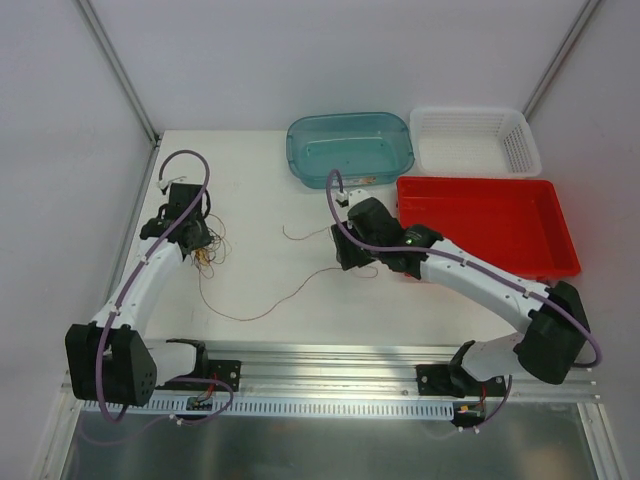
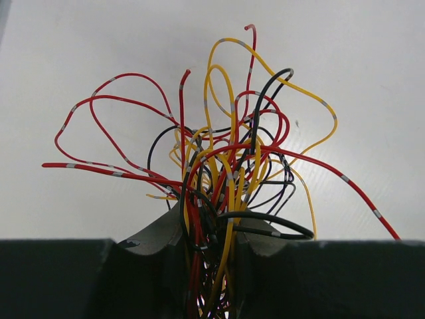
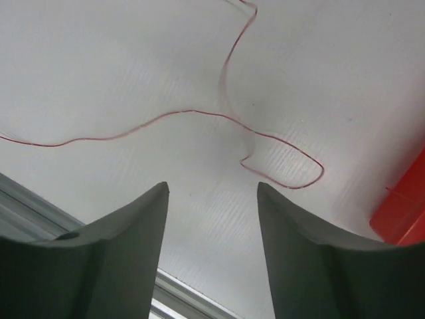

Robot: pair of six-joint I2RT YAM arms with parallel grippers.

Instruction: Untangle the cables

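A tangled bundle of thin red, yellow and black cables (image 2: 226, 159) fans out from between my left gripper's fingers. My left gripper (image 2: 209, 246) is shut on this bundle; in the top view it (image 1: 190, 232) is at the table's left side with the cables (image 1: 205, 255) hanging under it. One long red-brown cable (image 1: 262, 308) lies loose on the table between the arms. It shows in the right wrist view (image 3: 226, 116) as a curly line with a loop. My right gripper (image 3: 212, 189) is open and empty above the table, just short of that loop; in the top view it (image 1: 348, 250) is mid-table.
A teal bin (image 1: 350, 147) and a white basket (image 1: 475, 140) stand at the back. A red tray (image 1: 488, 222) lies right of my right gripper; its corner shows in the right wrist view (image 3: 402, 212). An aluminium rail (image 1: 330, 375) runs along the near edge.
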